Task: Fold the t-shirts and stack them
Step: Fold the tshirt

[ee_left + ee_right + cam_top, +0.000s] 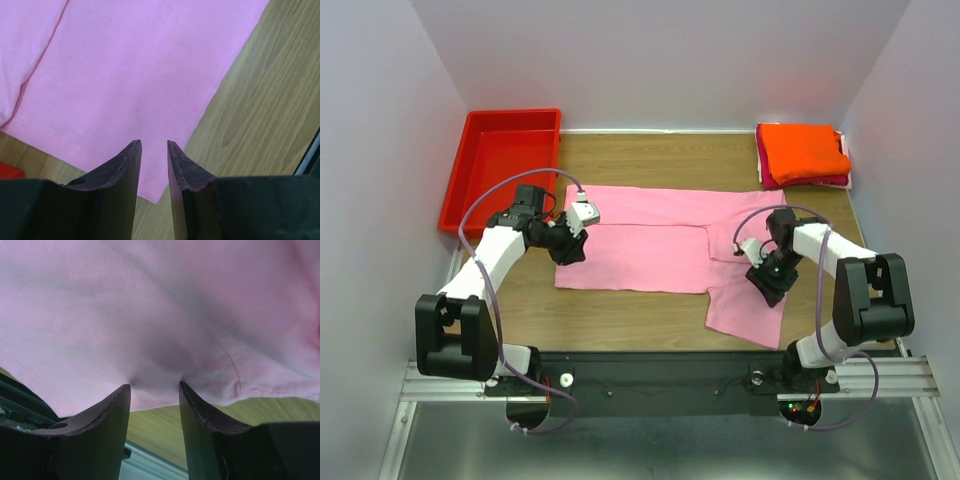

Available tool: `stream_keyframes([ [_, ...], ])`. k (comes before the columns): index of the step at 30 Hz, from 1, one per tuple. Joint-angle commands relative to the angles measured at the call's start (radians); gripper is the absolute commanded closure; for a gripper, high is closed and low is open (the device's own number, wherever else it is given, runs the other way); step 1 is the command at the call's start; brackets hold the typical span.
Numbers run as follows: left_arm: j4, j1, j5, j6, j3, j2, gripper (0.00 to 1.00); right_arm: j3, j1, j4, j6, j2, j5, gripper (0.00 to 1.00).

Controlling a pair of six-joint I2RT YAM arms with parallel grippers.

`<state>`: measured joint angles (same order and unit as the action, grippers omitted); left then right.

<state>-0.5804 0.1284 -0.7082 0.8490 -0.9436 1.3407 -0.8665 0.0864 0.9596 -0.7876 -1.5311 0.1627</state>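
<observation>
A light pink t-shirt lies spread flat across the wooden table, its right part folded over and hanging towards the near edge. My left gripper hovers over its left near corner; in the left wrist view the gripper is open by a narrow gap, with nothing between the jaws and the pink cloth below. My right gripper rests on the shirt's right flap. In the right wrist view this gripper is open, both tips pressing dimples into the pink cloth at its edge. A folded orange t-shirt lies on a darker pink-red one at the back right.
A red plastic tray stands at the back left, and its corner shows in the left wrist view. Bare wood lies near the shirt's left corner. The table's near metal rail runs just below the right gripper. White walls enclose three sides.
</observation>
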Motion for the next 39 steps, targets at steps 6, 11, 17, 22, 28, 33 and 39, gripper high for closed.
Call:
stream_keyframes([
  [6,0.005,-0.006,0.078,0.091,0.054,-0.005,0.61,0.130,0.052,-0.179,-0.013,0.015,-0.078,0.60],
  [11,0.007,-0.006,0.177,0.203,0.126,-0.031,0.62,0.132,0.056,-0.200,0.017,0.029,-0.107,0.99],
  [17,0.011,-0.006,0.226,0.358,0.190,-0.057,0.65,0.075,0.056,-0.144,0.008,0.049,-0.123,0.99],
  [22,0.001,-0.006,0.260,0.441,0.216,-0.046,0.65,0.049,0.056,-0.094,0.002,0.063,-0.130,0.99],
  [28,-0.048,-0.006,0.268,0.518,0.241,-0.058,0.65,0.043,0.056,-0.058,0.002,0.078,-0.143,0.99],
  [33,-0.068,-0.006,0.263,0.541,0.249,-0.058,0.65,0.043,0.056,-0.041,0.001,0.103,-0.153,0.99],
  [39,-0.018,-0.006,0.280,0.529,0.276,-0.035,0.65,0.050,0.056,-0.032,0.004,0.117,-0.157,0.99],
])
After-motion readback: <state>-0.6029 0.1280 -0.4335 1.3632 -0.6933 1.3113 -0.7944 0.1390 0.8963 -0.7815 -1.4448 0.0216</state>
